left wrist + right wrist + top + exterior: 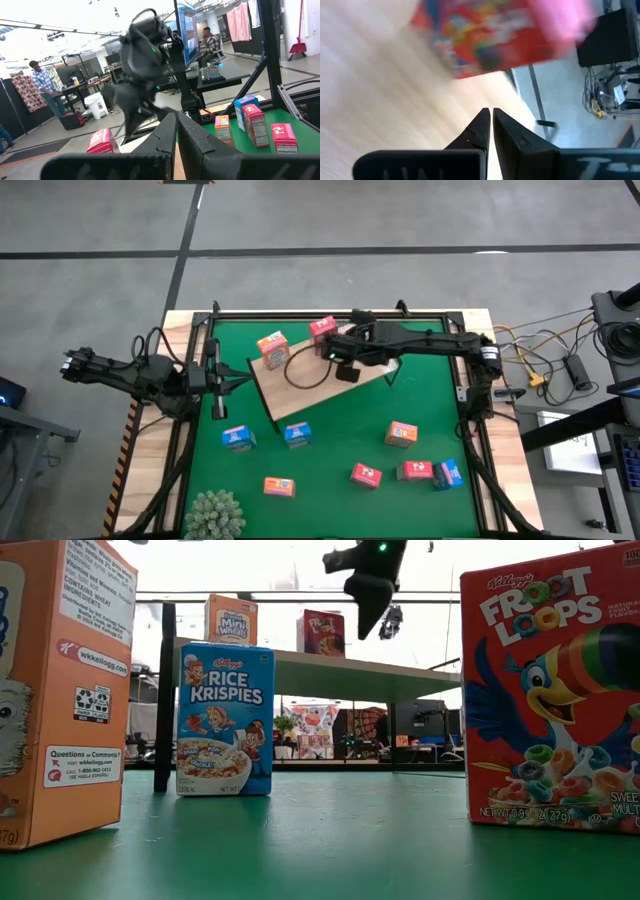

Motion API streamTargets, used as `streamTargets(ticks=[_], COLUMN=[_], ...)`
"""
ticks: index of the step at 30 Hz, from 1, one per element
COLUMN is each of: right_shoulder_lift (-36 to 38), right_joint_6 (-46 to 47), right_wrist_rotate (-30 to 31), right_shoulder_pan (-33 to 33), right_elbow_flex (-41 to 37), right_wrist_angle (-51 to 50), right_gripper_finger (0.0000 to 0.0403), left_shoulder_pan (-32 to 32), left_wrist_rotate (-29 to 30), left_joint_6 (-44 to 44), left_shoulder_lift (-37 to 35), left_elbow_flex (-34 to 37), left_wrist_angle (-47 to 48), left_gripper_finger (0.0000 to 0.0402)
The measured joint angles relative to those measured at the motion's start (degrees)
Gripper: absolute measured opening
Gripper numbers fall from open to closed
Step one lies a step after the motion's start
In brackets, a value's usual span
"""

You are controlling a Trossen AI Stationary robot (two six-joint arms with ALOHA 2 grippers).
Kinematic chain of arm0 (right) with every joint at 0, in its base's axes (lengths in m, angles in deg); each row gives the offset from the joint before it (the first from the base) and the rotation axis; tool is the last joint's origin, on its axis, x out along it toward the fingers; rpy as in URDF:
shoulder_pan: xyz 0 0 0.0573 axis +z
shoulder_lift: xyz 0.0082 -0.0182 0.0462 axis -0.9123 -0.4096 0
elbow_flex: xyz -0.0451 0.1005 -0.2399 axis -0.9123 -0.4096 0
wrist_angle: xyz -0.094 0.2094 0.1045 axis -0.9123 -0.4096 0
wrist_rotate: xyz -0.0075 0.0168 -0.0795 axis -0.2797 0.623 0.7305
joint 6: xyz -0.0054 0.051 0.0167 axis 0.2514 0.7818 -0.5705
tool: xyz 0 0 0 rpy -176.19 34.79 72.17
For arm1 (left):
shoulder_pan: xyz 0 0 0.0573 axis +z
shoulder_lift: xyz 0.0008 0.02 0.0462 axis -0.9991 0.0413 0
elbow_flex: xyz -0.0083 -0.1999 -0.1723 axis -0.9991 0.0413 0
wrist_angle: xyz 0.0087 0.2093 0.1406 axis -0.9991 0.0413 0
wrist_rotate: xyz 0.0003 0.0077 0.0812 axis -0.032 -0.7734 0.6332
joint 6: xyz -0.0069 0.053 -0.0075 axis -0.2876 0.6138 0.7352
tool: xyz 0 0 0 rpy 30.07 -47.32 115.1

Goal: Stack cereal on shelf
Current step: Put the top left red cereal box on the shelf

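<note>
— Two cartons fill our low view nearest the camera: a tall orange printed cardboard box with recycling marks and a "Questions or Comments?" panel, and a red printed cardboard box reading Kellogg's Froot Loops, with a toucan.

— Behind them we read Rice Krispies on the small blue printed cardboard box. Farther back, up on the wide light-wood board shelf, stand an orange Mini-Wheats box and a pink-red box.

— From above we count seven more boxes loose on the green mat of the table. How would we take one?

— We judge them light, stiff but crushable and a bit slick, so across the narrow faces, gently.

— And our jaws?

— On the right gripper, above the shelf near the pink-red box, they are closed on nothing. On the left gripper, waiting at the table's left edge, likewise pressed together, empty.
</note>
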Motion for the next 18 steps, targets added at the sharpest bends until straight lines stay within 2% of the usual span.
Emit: streamTargets(ticks=[6, 13, 18], right_shoulder_lift=[3.81, 3.71, 3.64], right_joint_6=[-1.46, -4.63, -5.46], right_wrist_rotate=[-0.09, -8.7, -10.34], right_shoulder_pan=[-3.61, -7.1, -7.19], right_elbow_flex=[-0.26, -0.32, -0.32], right_wrist_angle=[6.66, 13.29, 15.8], right_gripper_finger=[0.0012, 0.0012, 0.0012], left_shoulder_pan=[0.0, 0.0, 0.01], left_wrist_rotate=[0.0, 0.0, 0.0], left_joint_6=[0.0, 0.02, 0.01], left_shoulder_lift=[-0.02, -0.04, -0.05], left_elbow_flex=[0.0, 0.0, 0.0], left_wrist_angle=[-0.02, -0.04, -0.04], left_gripper_finger=[0.0, 0.0, 0.0])
